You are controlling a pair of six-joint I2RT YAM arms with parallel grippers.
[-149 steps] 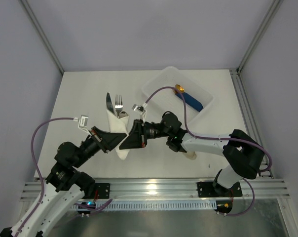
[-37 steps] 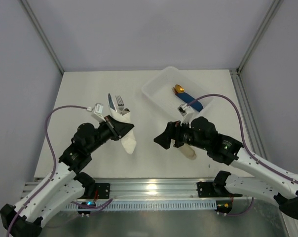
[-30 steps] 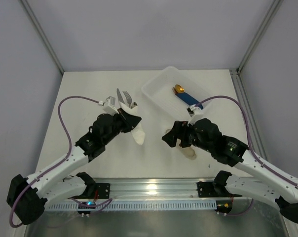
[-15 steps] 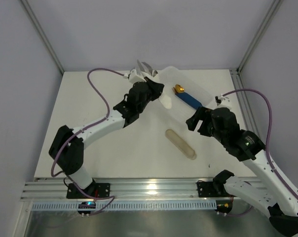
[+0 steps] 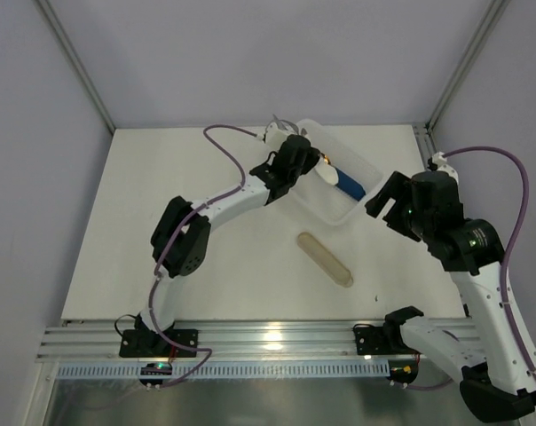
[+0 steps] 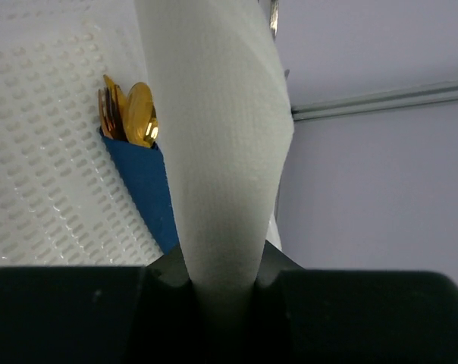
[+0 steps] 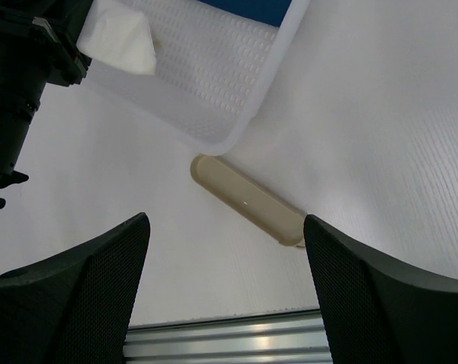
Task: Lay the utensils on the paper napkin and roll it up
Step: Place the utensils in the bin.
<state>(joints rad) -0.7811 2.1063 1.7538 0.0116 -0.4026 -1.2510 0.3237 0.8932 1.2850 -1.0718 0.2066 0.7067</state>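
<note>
Rolled paper napkin (image 6: 221, 152), pinched in the left gripper (image 6: 221, 273), hangs over a white plastic tray (image 6: 47, 152) on a white table (image 5: 161, 222) enclosed by grey walls (image 5: 250, 62). The roll is white, dimpled, narrowest at the jaws; utensils (image 6: 273, 15) show as a silver sliver beyond its far end. Left arm (image 5: 224, 200) outstretched; right gripper (image 7: 223, 224) raised, jaws wide apart, beige sleeve (image 7: 248, 201) beneath.

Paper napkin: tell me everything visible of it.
The paper napkin is white, soft, dimpled paper rolled into a tube with a diagonal overlapping edge. The left gripper pinches its near end; the rest juts out above the white tray, beside gold cutlery wrapped in a blue napkin. A sliver of silver metal peeks from its far end.
</note>
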